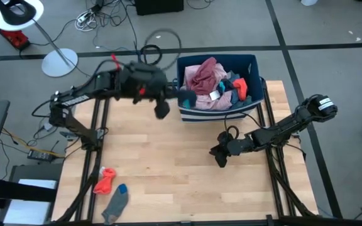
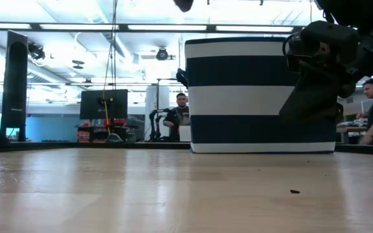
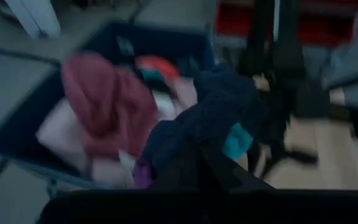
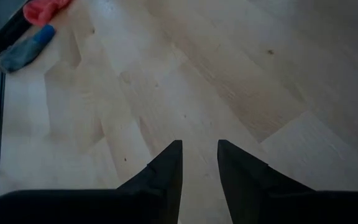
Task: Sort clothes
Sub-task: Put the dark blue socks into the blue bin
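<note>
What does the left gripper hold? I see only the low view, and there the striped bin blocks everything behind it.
Observer: The left gripper is shut on a dark garment at the bin's left rim.
Operator: Does anything lie on the table?
Observer: Yes, a red-orange piece and a grey-blue sock lie near the left edge, far from the bin.
Operator: And the right gripper?
Observer: The right gripper is over bare wood, fingers slightly apart, holding nothing.
</note>
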